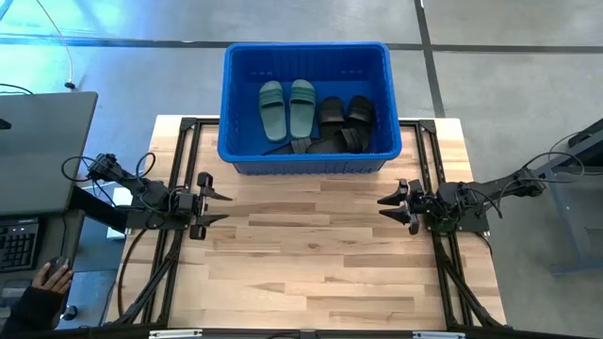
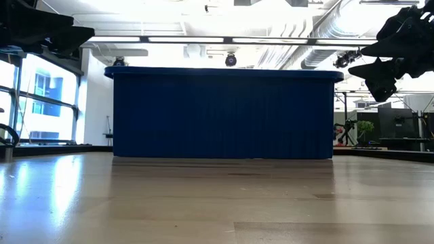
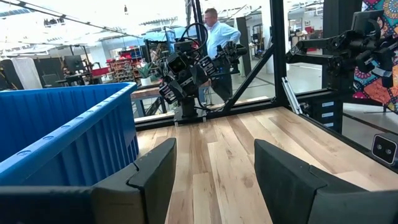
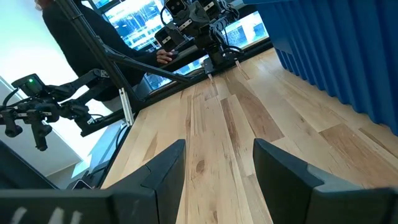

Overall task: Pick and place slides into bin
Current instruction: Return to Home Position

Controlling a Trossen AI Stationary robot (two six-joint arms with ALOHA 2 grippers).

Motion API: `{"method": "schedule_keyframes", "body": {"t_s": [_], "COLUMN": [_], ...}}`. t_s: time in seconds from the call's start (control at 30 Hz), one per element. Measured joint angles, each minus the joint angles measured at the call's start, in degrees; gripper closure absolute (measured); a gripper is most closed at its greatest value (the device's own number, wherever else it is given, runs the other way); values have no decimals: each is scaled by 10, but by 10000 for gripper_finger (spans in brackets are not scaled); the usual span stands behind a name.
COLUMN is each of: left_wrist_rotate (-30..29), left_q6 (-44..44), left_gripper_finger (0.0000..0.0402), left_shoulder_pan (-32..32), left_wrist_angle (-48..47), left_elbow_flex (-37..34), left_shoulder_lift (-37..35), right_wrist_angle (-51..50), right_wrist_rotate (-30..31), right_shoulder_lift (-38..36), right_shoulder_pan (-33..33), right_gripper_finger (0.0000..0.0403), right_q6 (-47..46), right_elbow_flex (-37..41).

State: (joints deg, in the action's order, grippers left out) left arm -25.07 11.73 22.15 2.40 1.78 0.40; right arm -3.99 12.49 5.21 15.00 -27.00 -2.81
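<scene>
Left pincer (image 1: 219, 206), right pincer (image 1: 384, 208) agape at table (image 1: 311, 268) edges, bin (image 1: 303, 164) beyond.

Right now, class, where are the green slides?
In the high view, the green slides lie side by side in the left half of the bin, beside the black slides.

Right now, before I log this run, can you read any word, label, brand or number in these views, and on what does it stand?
No text can be read in any view.
bin: no label shows on its walls.
green slides and black slides: no brand mark visible.
keyboard: key markings too small to read.
</scene>
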Motion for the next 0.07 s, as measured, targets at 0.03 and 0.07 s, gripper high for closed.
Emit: {"method": "schedule_keyframes", "body": {"t_s": [0.03, 0.07], "left_wrist_rotate": [0, 0], "left_q6": [0, 0], "left_gripper_finger": [201, 202], "left_shoulder_pan": [0, 0], "left_wrist_angle": [0, 0], "left_elbow_flex": [0, 0], "left_shoulder_lift": [0, 0], "right_wrist_angle": [0, 0], "right_wrist_rotate": [0, 0], "right_shoulder_lift": [0, 0], "right_shoulder_pan": [0, 0], "right_gripper_finger": [224, 224], "right_q6": [0, 0], "right_elbow_flex": [0, 0]}}
